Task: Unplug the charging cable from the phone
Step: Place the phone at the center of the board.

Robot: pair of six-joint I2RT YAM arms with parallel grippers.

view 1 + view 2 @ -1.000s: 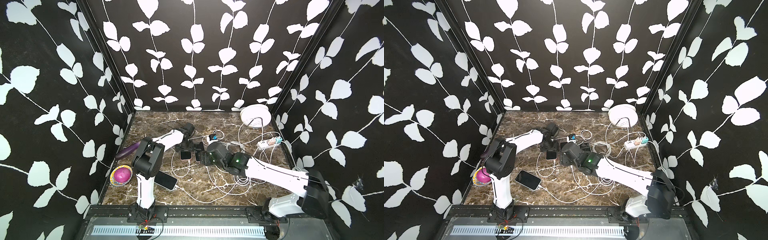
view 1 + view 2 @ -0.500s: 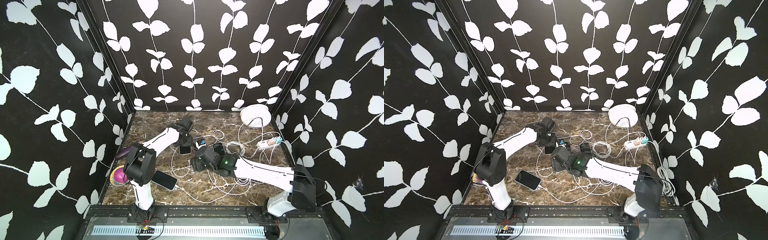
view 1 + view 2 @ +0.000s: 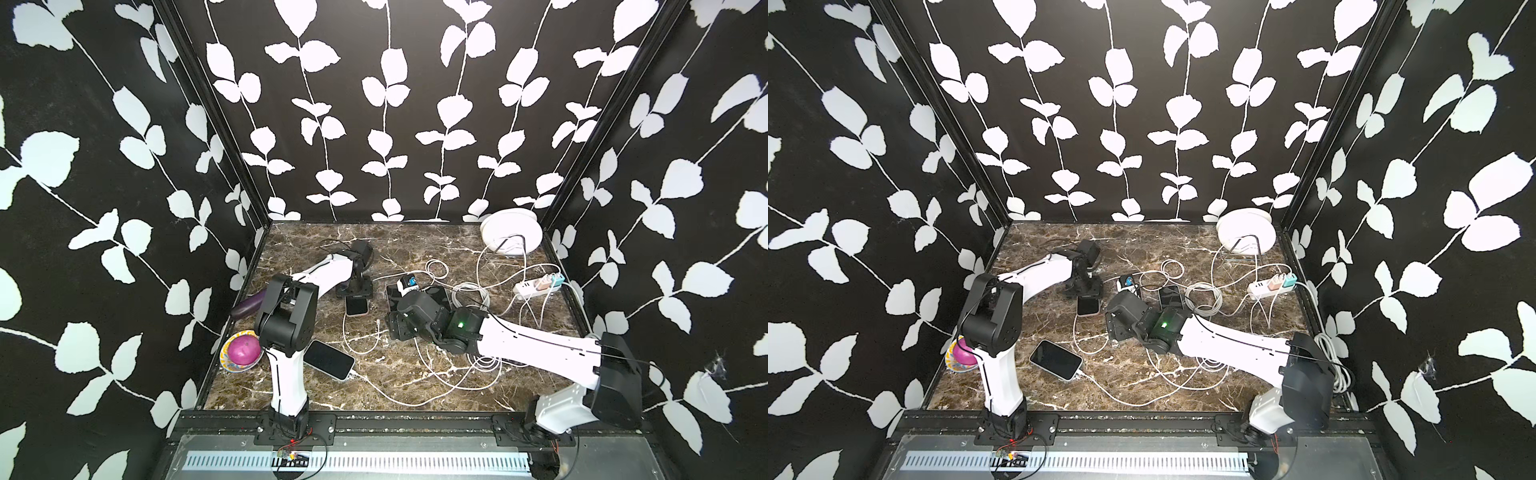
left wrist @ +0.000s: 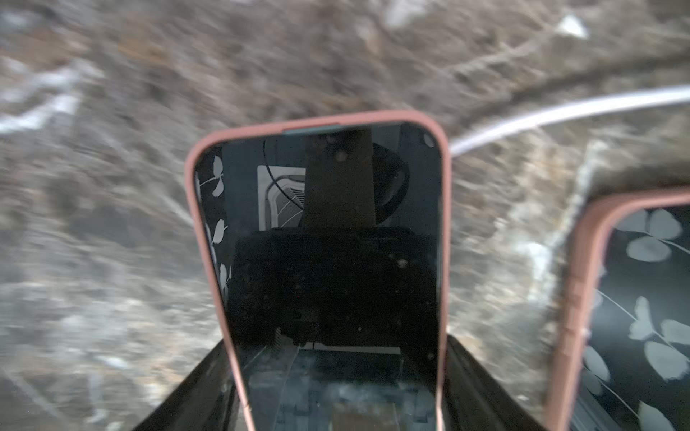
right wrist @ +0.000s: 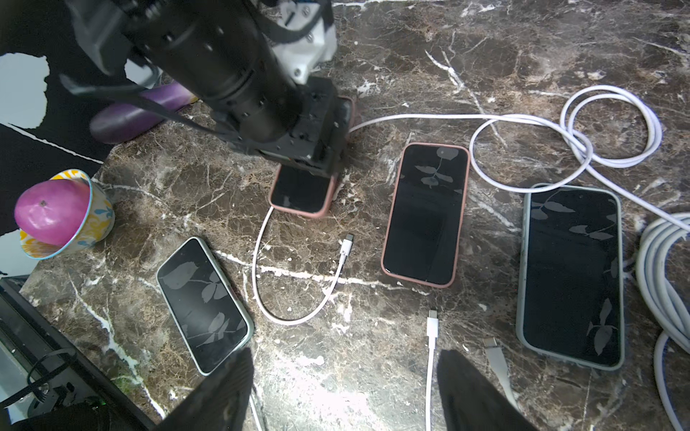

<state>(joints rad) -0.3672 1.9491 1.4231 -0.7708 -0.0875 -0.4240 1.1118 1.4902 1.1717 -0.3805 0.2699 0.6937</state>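
A pink-cased phone (image 3: 356,306) (image 5: 300,194) lies face up on the marble. My left gripper (image 3: 355,291) (image 4: 336,343) is shut on it, one finger on each long edge. A white cable (image 5: 257,253) comes out at the phone's exposed corner, loops, and ends in a loose plug (image 5: 348,240). I cannot tell whether it enters the phone. A mint-cased phone (image 3: 328,360) (image 5: 203,304) near the front has a white cable (image 3: 376,384) at its end. My right gripper (image 5: 343,392) (image 3: 399,326) hangs open over bare marble, between two loose plugs and the mint-cased phone.
A second pink phone (image 5: 425,212) and a larger grey phone (image 5: 571,276) lie to one side. Coiled cables (image 3: 469,293), a power strip (image 3: 538,286) and a white disc (image 3: 511,230) sit at the back right. An eggplant (image 3: 249,305) and a bowl (image 3: 232,365) stand at the left edge.
My left gripper has moved left, and the pink phone has shifted left with it. My right gripper moved left and toward the front, then stopped.
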